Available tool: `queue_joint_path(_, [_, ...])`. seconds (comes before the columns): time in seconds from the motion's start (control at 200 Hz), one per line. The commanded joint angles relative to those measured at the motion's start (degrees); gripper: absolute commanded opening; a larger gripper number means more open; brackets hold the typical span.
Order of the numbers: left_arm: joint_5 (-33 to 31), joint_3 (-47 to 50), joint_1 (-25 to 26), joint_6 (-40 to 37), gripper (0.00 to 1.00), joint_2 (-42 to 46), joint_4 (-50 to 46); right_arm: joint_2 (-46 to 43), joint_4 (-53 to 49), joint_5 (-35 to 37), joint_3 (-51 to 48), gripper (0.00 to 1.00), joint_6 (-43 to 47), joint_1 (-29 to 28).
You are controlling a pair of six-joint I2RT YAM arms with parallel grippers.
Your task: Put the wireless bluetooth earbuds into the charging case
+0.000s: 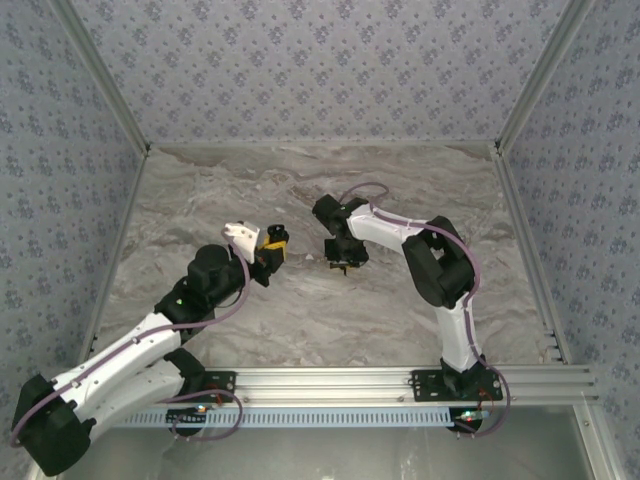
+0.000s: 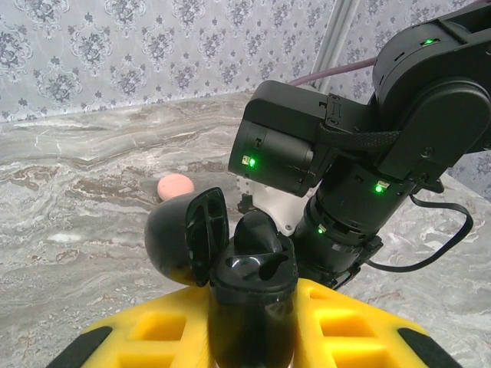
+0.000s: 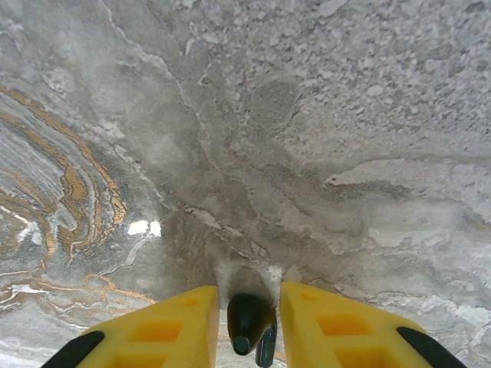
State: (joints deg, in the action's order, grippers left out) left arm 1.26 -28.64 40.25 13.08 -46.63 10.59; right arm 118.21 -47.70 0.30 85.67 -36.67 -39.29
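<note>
My left gripper [image 2: 253, 297] [image 1: 271, 246] is shut on the black charging case [image 2: 252, 322] [image 1: 277, 234] and holds it upright above the table. The case's lid [image 2: 184, 239] hangs open to the left. One black earbud [image 2: 261, 230] stands in the far slot; the near slot looks empty. My right gripper [image 3: 249, 293] [image 1: 343, 264] points down at the table. A second black earbud [image 3: 247, 318] lies between its yellow fingers [image 3: 173, 326]. The jaws stand narrow, with a thin gap on each side of it.
A small pale pink rounded piece [image 2: 175, 185] lies on the marble table [image 1: 300, 310] behind the case; its exact shape is unclear. The right arm's wrist [image 2: 360, 153] hangs close behind the held case. Patterned walls enclose the table [image 1: 320, 70].
</note>
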Motion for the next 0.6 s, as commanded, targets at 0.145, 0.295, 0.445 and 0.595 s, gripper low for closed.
queue_joint_path(0.145, [1.1,-1.4,0.2,0.2,0.24,-0.2,2.6,2.3,-2.4,1.6,1.3,0.26,-0.6,-0.2])
queue_joint_path(0.295, [1.1,-1.3,0.2,0.3,0.24,-0.5,2.8,2.8,-2.7,1.8,1.3,0.24,-0.2,-0.5])
queue_joint_path(0.445, [1.2,-1.3,0.3,0.4,0.24,-0.8,2.9,2.5,-2.4,1.6,1.3,0.21,0.1,-0.7])
queue_joint_path(0.595, [1.6,-1.6,0.2,0.6,0.24,-1.6,2.5,0.0,0.7,0.3,-0.2,0.2,3.5,-1.0])
